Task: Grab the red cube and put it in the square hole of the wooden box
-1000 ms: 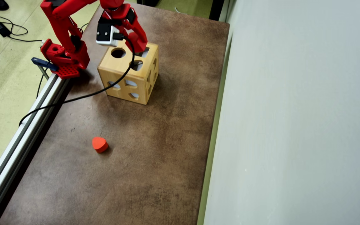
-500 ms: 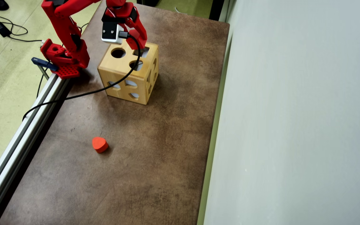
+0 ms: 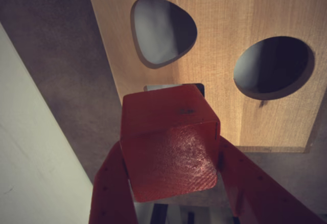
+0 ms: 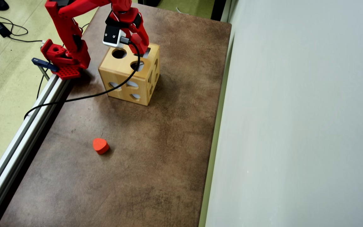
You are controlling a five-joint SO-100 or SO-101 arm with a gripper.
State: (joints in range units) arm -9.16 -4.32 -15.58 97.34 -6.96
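The gripper (image 3: 171,183) is clamped on the red cube (image 3: 168,137), one finger on each side face. The cube hangs directly above the square hole (image 3: 173,87) in the top face of the wooden box (image 3: 225,35); in the wrist view only the hole's far edge shows past the cube. The cube's edges appear slightly rotated against the hole's sides, so the coming move likely requires squaring them before descent. The heart-shaped block (image 4: 100,146) lies well apart on the table (image 4: 169,126)
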